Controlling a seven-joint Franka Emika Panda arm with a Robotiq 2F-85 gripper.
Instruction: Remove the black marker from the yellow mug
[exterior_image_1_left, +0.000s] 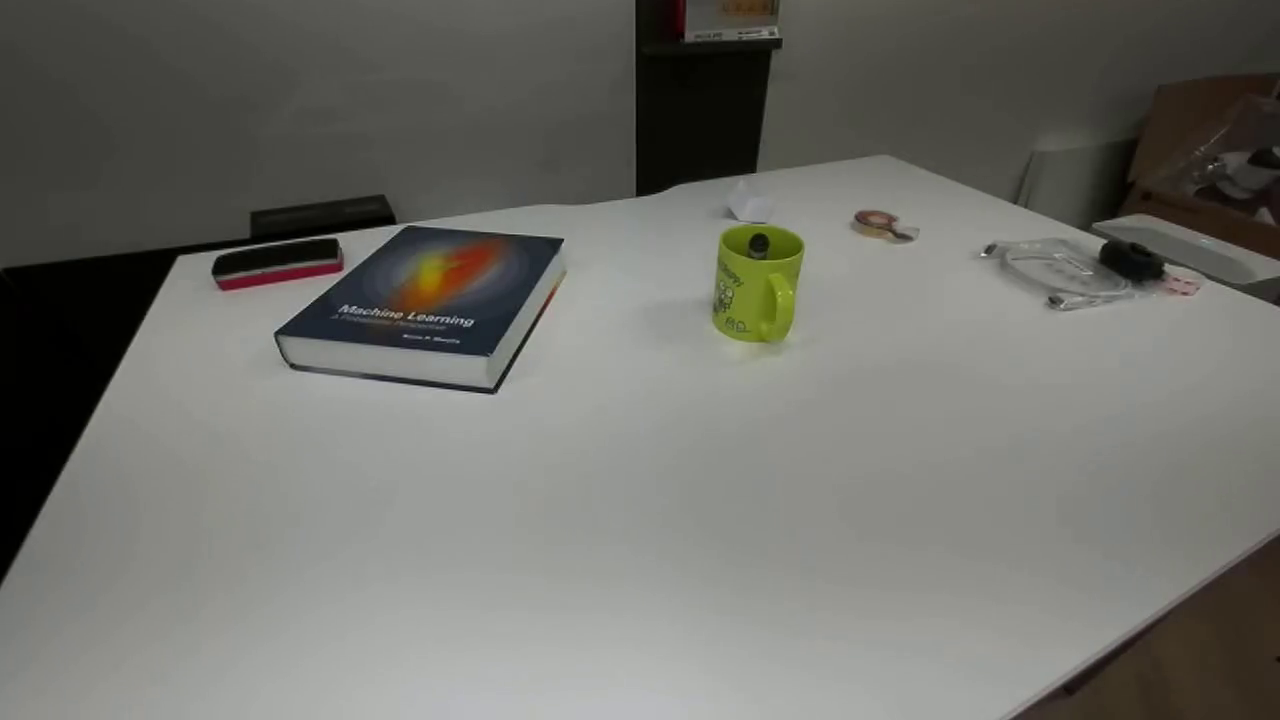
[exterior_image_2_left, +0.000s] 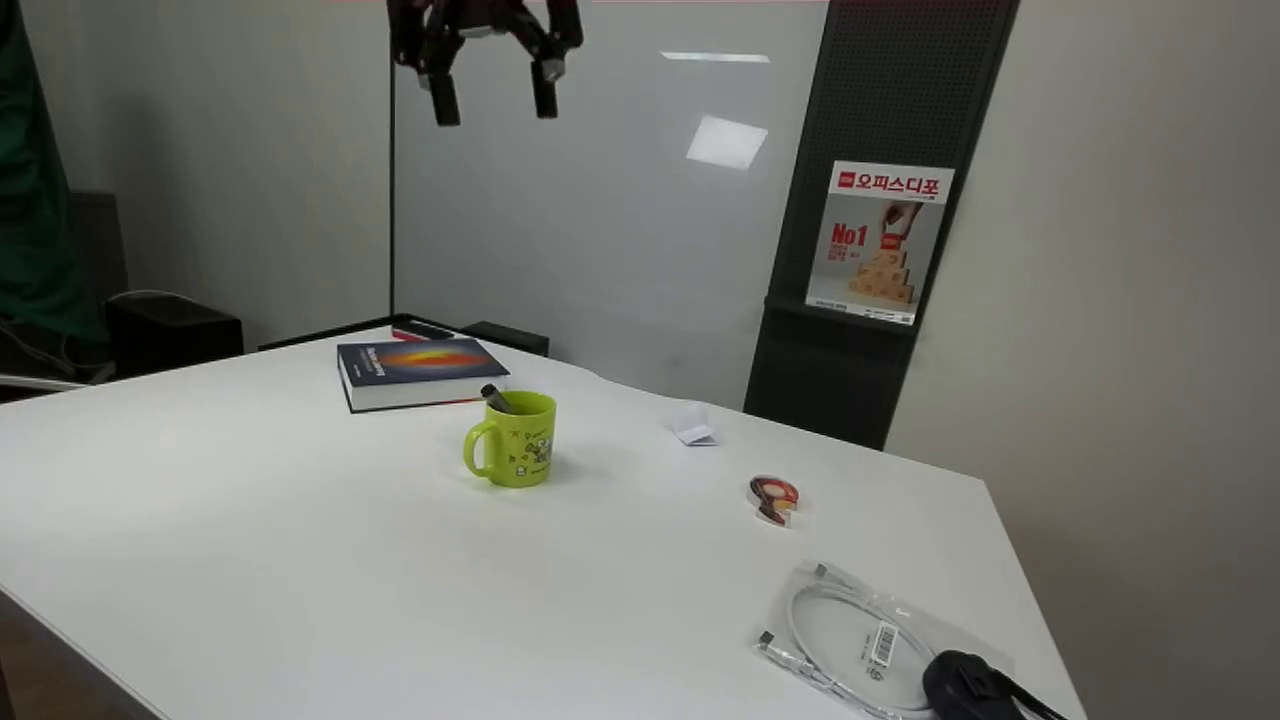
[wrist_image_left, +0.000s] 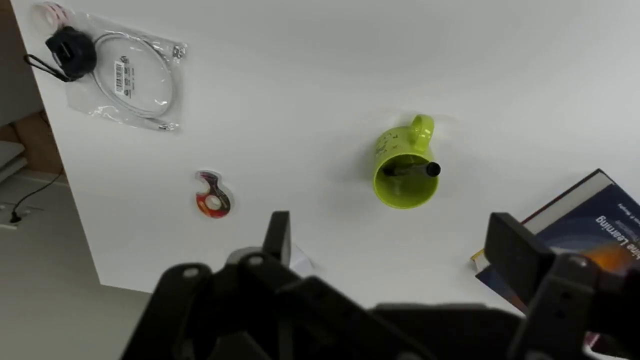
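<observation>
The yellow mug stands upright on the white table in both exterior views (exterior_image_1_left: 738, 300) (exterior_image_2_left: 528, 460) and in the wrist view (wrist_image_left: 397, 142). The black marker leans inside it, its end above the rim in an exterior view (exterior_image_2_left: 496, 399); only its dark end shows in an exterior view (exterior_image_1_left: 759, 246). In the wrist view the marker (wrist_image_left: 417, 170) lies slantwise across the mug's mouth, its end over the rim. My gripper (exterior_image_2_left: 497, 115) is open and empty, high above the table. In the wrist view its fingers (wrist_image_left: 390, 235) are wide apart, with the mug beyond them, not between them.
A thick blue book (exterior_image_1_left: 420, 300) lies near the mug, with a red-and-black eraser (exterior_image_1_left: 278, 264) beyond it. A folded white paper (exterior_image_2_left: 692, 428), a tape dispenser (exterior_image_2_left: 774, 497), a bagged cable (exterior_image_2_left: 840, 630) and a black tape measure (exterior_image_2_left: 965, 688) lie on the mug's other side.
</observation>
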